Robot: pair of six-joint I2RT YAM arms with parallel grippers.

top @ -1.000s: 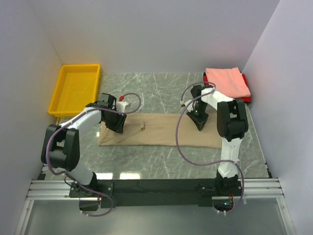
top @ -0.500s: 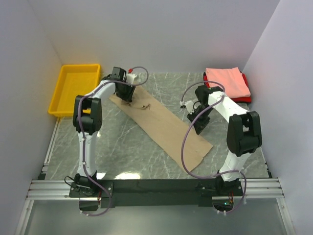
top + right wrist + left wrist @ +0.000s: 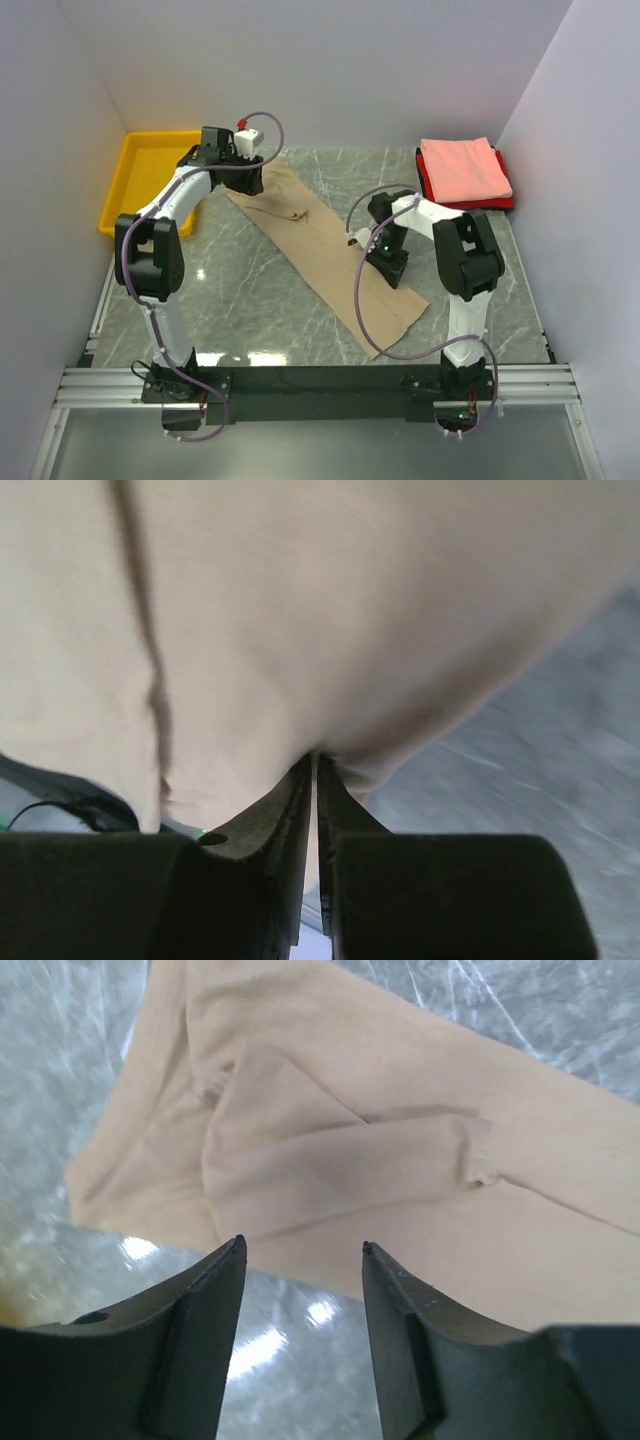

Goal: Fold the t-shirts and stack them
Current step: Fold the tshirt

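Tan t-shirt (image 3: pixel 318 242): right end effector (image 3: pixel 316 762) pinching.

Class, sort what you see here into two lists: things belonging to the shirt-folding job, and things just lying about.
Belongs to the job: tan cloth t-shirt spread diagonally; folded salmon pink t-shirt; red t-shirt under it.
Just lying about: yellow plastic bin.

Left gripper (image 3: pixel 302 1246) spread, right gripper (image 3: pixel 316 762) pinched closed

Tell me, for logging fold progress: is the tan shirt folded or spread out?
Partly folded: the tan shirt lies as a long narrow strip with a sleeve doubled over its body.
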